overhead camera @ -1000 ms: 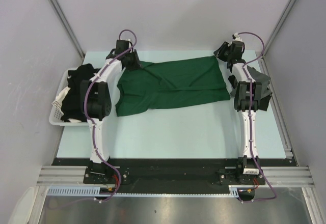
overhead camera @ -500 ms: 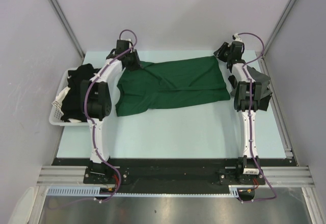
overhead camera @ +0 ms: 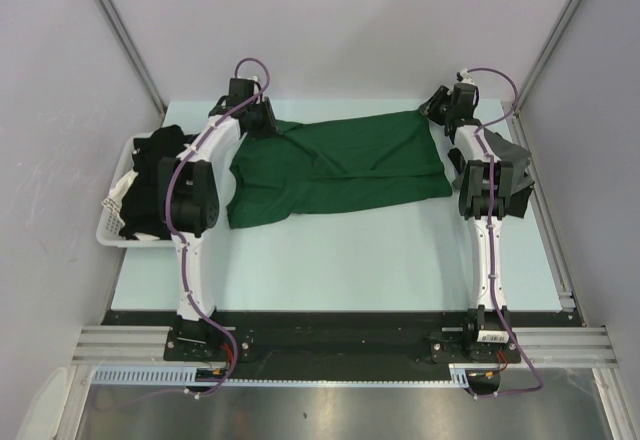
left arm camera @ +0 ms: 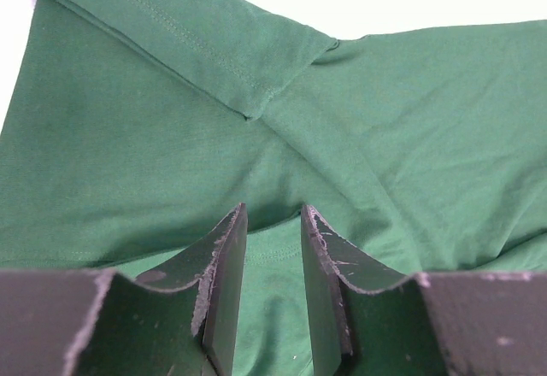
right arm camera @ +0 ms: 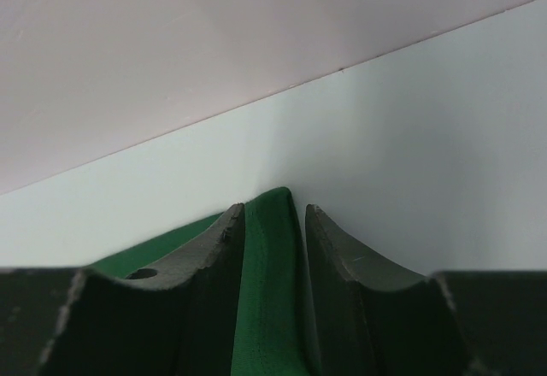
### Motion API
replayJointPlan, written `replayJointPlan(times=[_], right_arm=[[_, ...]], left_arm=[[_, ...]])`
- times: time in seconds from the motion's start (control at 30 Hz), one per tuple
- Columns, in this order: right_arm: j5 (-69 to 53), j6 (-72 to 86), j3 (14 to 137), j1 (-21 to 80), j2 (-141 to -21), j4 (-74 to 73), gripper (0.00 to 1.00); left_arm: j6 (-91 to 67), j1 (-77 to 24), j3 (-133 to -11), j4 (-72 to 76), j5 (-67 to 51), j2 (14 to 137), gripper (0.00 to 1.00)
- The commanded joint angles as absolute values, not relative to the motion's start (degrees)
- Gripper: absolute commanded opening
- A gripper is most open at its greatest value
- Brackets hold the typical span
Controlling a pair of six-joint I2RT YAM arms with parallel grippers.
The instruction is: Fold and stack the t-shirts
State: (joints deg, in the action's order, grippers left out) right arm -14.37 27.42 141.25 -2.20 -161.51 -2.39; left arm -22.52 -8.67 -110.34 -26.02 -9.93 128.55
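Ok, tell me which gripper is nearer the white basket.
Left. The left gripper is above the green t-shirt, by its far corner near the basket; the right gripper is closing on its opposite far corner, across the table.

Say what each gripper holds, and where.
Neither holds the green shirt yet: left gripper is above its far left part, right gripper is closing on its far right corner.

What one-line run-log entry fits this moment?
shirt: green t-shirt lying on table | left jaws: partly open above its far-left area | right jaws: closing on its far-right corner | basket: black shirts inside
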Motion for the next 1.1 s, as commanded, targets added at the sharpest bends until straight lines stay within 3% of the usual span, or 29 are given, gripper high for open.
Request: replayJointPlan(times=[0.0, 0.43, 0.6, 1.07], right_arm=[[-13.9, 28.5, 143.9, -1.8, -162.2, -2.4, 0.39], [-15.9, 30.3, 144.1, -1.8, -162.9, -2.1, 0.25], [-17.0, 31.4, 144.7, -1.9, -163.4, -1.2, 0.00], [-18.4, 30.9, 144.6, -2.5, -160.4, 1.5, 0.00]], left_arm=[[-23.1, -9.0, -111.8, -24.7, -11.5, 123.5, 0.37], [-23.1, -9.1, -111.7, -25.0, -11.5, 123.1, 0.37], [-23.0, -9.2, -111.6, -25.2, -11.5, 123.0, 0.37], [-23.4, -9.4, -110.1, -25.2, -11.2, 122.3, 0.37]])
